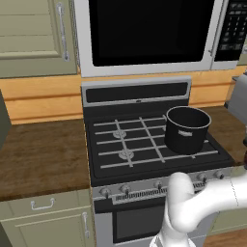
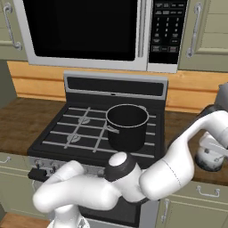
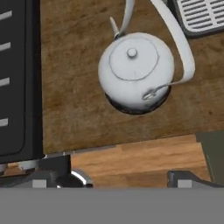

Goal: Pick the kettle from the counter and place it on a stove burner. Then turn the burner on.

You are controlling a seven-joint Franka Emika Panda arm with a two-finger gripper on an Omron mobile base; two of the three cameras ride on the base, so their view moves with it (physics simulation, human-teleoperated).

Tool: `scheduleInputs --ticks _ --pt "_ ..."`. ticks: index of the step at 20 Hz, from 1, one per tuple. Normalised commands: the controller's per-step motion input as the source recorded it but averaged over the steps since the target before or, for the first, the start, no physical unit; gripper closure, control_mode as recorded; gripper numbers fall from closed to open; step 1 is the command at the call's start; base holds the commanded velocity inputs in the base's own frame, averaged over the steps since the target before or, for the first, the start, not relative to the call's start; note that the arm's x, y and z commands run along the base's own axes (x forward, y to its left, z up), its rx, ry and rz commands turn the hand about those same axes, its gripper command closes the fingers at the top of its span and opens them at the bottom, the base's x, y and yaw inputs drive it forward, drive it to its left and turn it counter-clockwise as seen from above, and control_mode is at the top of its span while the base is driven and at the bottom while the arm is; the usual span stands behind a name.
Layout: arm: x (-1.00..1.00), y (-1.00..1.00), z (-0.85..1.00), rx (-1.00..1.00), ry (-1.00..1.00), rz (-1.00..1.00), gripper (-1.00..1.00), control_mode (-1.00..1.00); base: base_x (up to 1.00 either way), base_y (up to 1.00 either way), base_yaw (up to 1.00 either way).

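In the hand view the small silvery-white kettle [image 3: 133, 72] stands upright on the dark wood counter [image 3: 74, 105], its thin arched handle [image 3: 181, 48] swung to the right. My gripper [image 3: 122, 177] hovers above it, nearer the counter's front edge, open with nothing between the fingertips [image 3: 57, 174]. From the right base view, my arm reaches right over the counter [image 2: 182, 122], and the kettle [image 2: 206, 161] peeks out below the hand. The stove burners [image 1: 119, 134] [image 1: 126, 154] lie under grey grates on the left half of the black cooktop [image 1: 103, 144].
A large black pot [image 1: 187, 129] [image 2: 127, 127] stands on the cooktop's right side. Knobs [image 1: 125, 189] line the stove front. A grey slotted appliance [image 3: 201, 15] sits just behind the kettle. The cooktop edge [image 3: 15, 87] lies left of the kettle. A microwave [image 1: 149, 34] hangs above.
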Motion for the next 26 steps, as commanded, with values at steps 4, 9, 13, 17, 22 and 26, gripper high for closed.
scheduleInputs --ticks 4,9,13,17,22,26 --pt "0.23 -0.72 -0.41 0.01 0.0 0.0 -1.0 -1.0 0.0 0.0 0.0" --pt "0.29 -0.65 -0.45 0.01 -0.06 0.0 -1.0 -1.0 0.0 0.0 0.0" --pt "0.26 -0.57 0.0 0.08 -0.23 0.0 -1.0 -1.0 0.0 0.0 0.0" --pt "0.26 -0.44 0.0 0.13 -0.25 0.0 -1.0 -1.0 0.0 0.0 0.0" --pt "0.25 -0.18 0.19 0.16 -0.22 0.0 -1.0 -1.0 0.0 0.0 0.0" --pt "0.22 -0.01 0.45 0.13 -0.19 0.0 -1.0 -1.0 0.0 0.0 0.0"
